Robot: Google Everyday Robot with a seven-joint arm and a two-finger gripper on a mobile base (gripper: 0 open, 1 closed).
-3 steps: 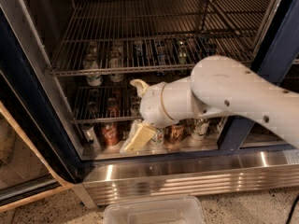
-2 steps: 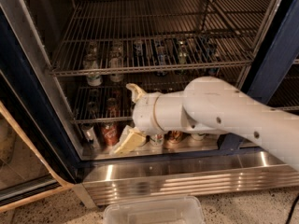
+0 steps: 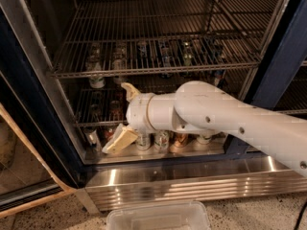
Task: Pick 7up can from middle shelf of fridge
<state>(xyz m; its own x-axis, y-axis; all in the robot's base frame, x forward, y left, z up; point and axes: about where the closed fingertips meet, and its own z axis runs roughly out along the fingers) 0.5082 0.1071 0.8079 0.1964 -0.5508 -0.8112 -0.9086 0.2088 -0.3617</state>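
Observation:
The fridge [image 3: 288,56] stands open, with a dark blue frame and steel wire racks. A pale whitish can with green near its base, the 7up can [image 3: 97,81], stands at the back left of the middle shelf [image 3: 96,123], just under the upper rack's front rail. My gripper [image 3: 123,115] is on a white arm coming in from the right. It hangs open and empty in front of the middle shelf, to the right of the can and lower. One cream finger [image 3: 128,91] points up and the other reaches down to the left.
Several other cans stand further back, seen through the upper rack [image 3: 158,68]. More cans [image 3: 161,140] line the fridge floor behind my arm. The ribbed steel kick plate [image 3: 192,183] is below. A clear plastic tub [image 3: 158,217] sits on the floor in front. The open door [image 3: 24,128] is at left.
My arm and gripper have moved left across the front of the fridge, closer to the left side of the shelves. The cans have not moved.

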